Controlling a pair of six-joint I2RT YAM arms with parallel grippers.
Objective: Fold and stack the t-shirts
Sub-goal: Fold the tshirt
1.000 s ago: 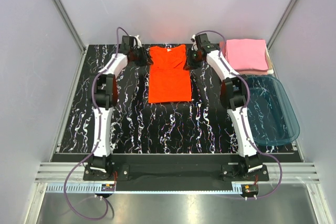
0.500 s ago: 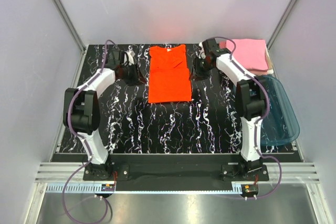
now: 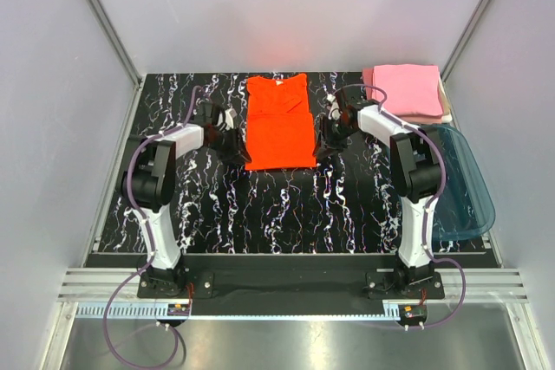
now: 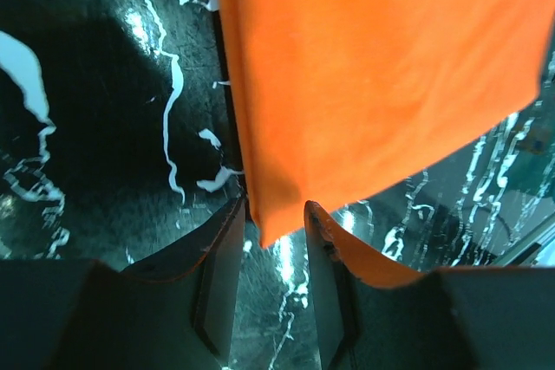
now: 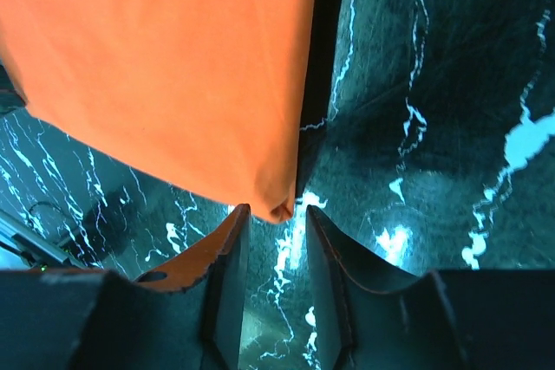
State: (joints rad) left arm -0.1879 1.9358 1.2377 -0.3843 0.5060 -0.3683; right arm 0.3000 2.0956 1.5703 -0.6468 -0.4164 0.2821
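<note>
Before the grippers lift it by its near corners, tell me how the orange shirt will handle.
The orange shirt lies flat and thin on the table, so it will probably hang limp and sag between the corners. It looks light for its spread. With the left gripper and right gripper open at only the corner tips, the cloth may slip out.

top: high, near side, looking down | wrists: close, facing down | shared: orange t-shirt (image 3: 279,123) near corners

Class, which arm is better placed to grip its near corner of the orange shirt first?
Left, narrowly. A corner of the shirt lies between the open fingers of the left tool; at the right tool the corner only reaches the fingertips.
</note>
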